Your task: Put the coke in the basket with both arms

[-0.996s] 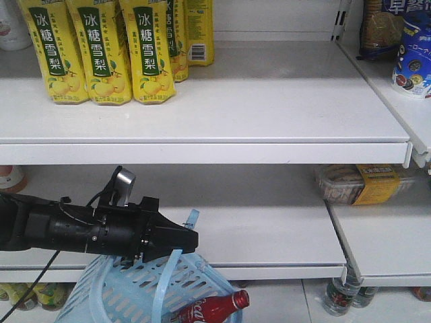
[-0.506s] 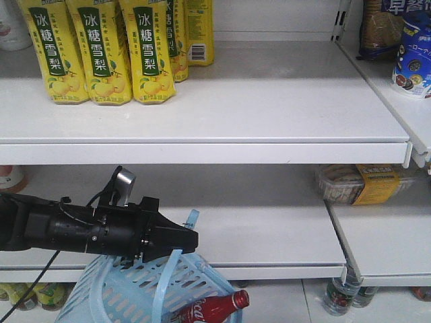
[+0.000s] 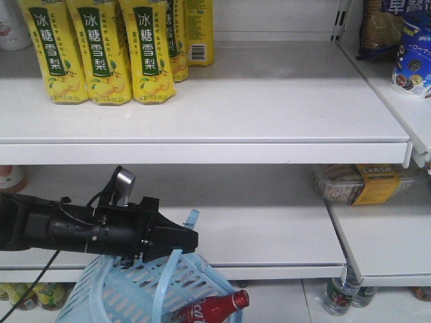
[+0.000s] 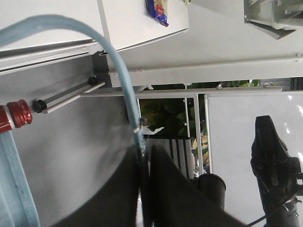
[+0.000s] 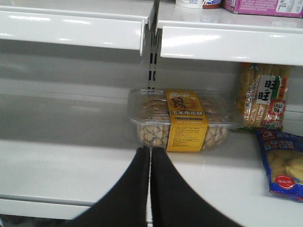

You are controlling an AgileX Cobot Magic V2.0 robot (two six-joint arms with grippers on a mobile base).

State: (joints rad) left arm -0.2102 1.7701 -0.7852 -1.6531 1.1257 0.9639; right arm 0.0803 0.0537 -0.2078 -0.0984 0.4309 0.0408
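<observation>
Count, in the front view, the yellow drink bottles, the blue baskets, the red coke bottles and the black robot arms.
Yellow plastic pear-drink bottles: 5 showing (3 in front, 2 behind)
Pale blue slotted plastic basket: 1
Slim red coke bottle: 1
Black tubular robot arm: 1
Total: 8

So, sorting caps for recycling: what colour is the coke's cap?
Red, like the coke itself; clearest in the front-facing view.
</observation>
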